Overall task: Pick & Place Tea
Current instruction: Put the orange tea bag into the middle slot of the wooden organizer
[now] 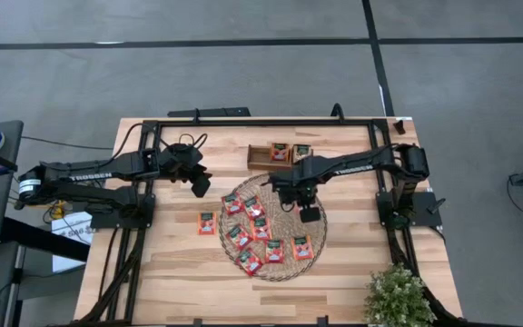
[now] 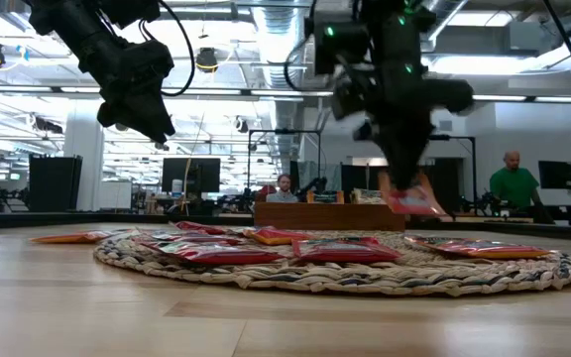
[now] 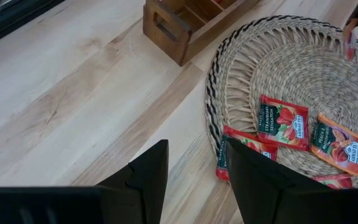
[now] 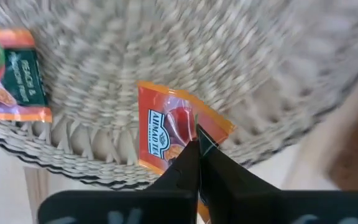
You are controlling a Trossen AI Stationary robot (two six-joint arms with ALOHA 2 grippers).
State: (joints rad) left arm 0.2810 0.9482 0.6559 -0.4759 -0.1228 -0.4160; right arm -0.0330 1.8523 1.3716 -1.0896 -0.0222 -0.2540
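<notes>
In the right wrist view, the round woven straw mat (image 4: pixel 185 56) is blurred, and one corner of the held red-orange flat tea sachet (image 4: pixel 169 127) is hidden between the right gripper (image 4: pixel 197 146) fingers. In the left wrist view, the brown wooden compartment tray (image 3: pixel 188 22) is cut off by the frame edge.

Bare table (image 1: pixel 162 263) lies open left of the woven mat (image 1: pixel 311 222), while the wooden tray (image 1: pixel 260 156) borders the mat's far edge.
</notes>
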